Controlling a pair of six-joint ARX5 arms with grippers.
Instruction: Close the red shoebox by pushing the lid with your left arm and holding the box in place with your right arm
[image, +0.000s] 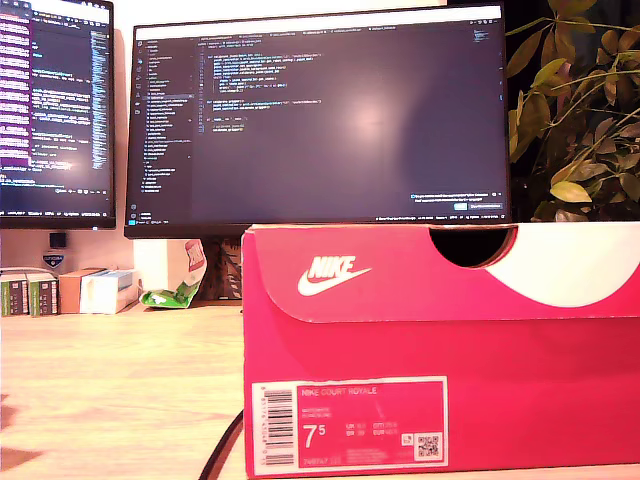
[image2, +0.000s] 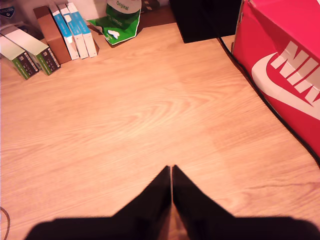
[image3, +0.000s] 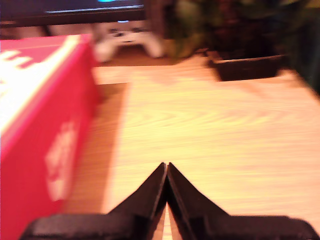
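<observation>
Both hands are hovering over bare tabletop (image2: 125, 115) w/ fingers pressed together, gripping nothing: my first hand (image2: 171, 172) and my second hand (image3: 166, 167) are flanking the red shoebox (image: 440, 350), prob. staging to brace and push.

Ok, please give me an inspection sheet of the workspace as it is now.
Surface: wooden table, mostly bare in front of both grippers.
Job's things: red shoebox, lid looks down, upright on the table.
Clutter: small boxes, green packet, white controller.
Grippers: my first gripper and my second gripper shut, empty, beside the shoebox, not touching it.
Cables: black cable along the shoebox.
Surroundings: two monitors, plant.
</observation>
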